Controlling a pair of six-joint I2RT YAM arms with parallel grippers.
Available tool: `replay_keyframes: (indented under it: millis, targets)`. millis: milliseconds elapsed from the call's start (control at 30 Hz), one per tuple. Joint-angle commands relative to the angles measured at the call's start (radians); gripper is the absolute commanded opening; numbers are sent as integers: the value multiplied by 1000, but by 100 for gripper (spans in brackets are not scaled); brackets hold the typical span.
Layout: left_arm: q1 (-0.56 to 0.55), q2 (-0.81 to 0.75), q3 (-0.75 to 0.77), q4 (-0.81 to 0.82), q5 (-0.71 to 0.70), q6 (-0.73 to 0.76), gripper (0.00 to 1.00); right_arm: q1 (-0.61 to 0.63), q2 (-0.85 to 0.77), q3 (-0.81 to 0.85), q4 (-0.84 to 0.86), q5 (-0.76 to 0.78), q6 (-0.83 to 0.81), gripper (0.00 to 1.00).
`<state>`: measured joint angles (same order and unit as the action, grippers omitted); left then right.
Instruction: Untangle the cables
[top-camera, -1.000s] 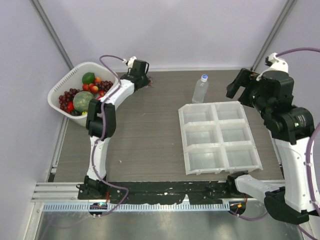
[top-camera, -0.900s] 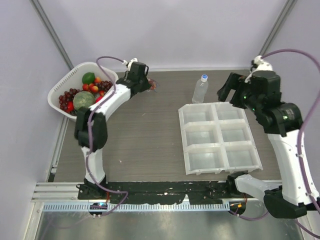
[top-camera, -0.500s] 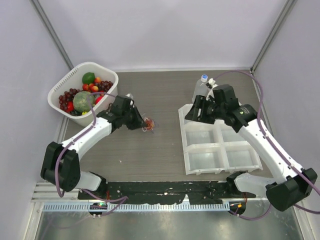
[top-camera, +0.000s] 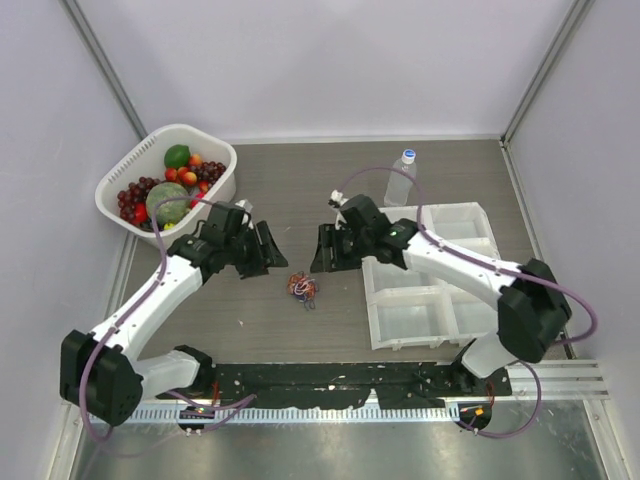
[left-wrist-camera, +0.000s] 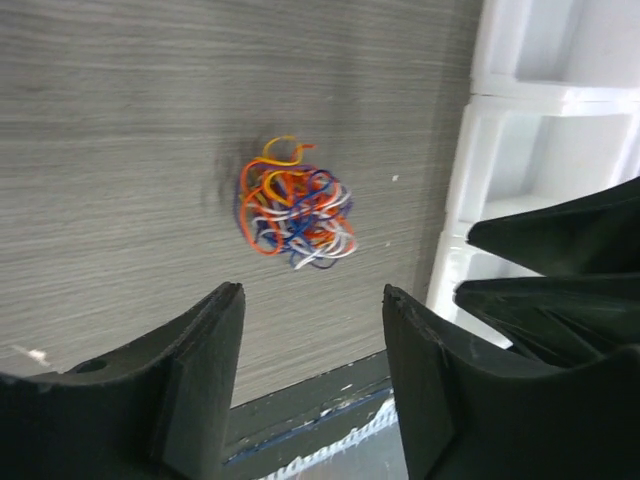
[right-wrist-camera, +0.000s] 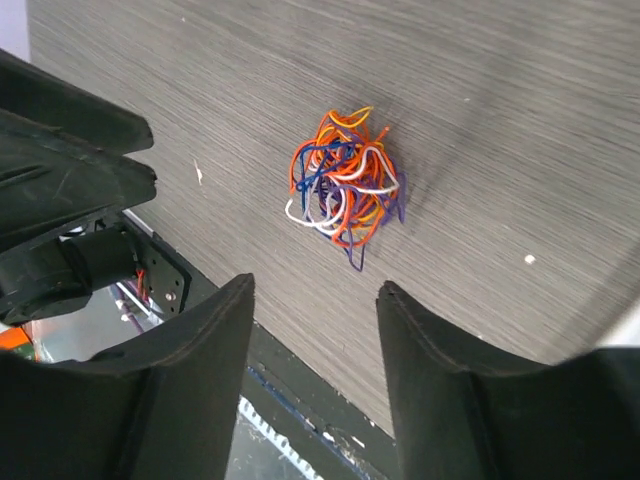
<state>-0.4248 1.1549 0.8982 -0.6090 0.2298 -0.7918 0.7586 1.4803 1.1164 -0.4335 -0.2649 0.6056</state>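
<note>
The cables (top-camera: 303, 287) lie as one small tangled ball of orange, red, blue and white wires on the grey table, between the two arms. The ball shows in the left wrist view (left-wrist-camera: 295, 217) and in the right wrist view (right-wrist-camera: 343, 187). My left gripper (top-camera: 268, 250) is open and empty, a little up and left of the ball. My right gripper (top-camera: 320, 250) is open and empty, just up and right of the ball. Neither gripper touches the cables. Their fingers (left-wrist-camera: 215, 330) frame the ball in each wrist view.
A white compartment tray (top-camera: 440, 280) lies right of the ball, under the right arm. A clear water bottle (top-camera: 400, 178) stands behind it. A white basket of fruit (top-camera: 165, 180) sits at the back left. The black front rail (top-camera: 330, 380) runs along the near edge.
The left gripper carried the cable ball from the back toward the front, let it go and opened. The right arm swung down from the far right to beside the ball.
</note>
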Motion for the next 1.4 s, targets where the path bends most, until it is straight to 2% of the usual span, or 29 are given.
replay_keyframes:
  millis: [0,67,167,267,333,533,700,900,1033,1200,1300,1367]
  targets:
    - [26,60,27,-91,9,48,56,34,95,10,157,6,7,53]
    - [26,106,19,-49,87,26,51,38,136,11,162,-11,-1,47]
    - [24,169,-19,84,210,-49,50,47,153,-4,183,-34,-17,45]
    - [23,186,-38,179,220,-78,44,47,152,-23,181,-11,-14,34]
    - [21,203,-24,190,204,-64,43,47,146,-41,193,-8,-4,32]
    - [15,308,59,133,197,52,40,47,127,-113,309,-92,43,33]
    - [-6,376,111,126,209,120,47,47,129,-122,335,-106,56,36]
    - [-34,445,145,115,201,155,46,47,135,-148,366,-125,68,37]
    - [-57,439,146,92,158,166,36,48,149,-155,378,-128,77,40]
    - [-61,445,157,43,108,177,8,47,167,-150,386,-123,77,42]
    - [-69,424,183,-4,80,189,1,47,182,-144,389,-116,74,42]
    - [-71,390,186,-14,69,189,0,47,198,-141,389,-97,69,41]
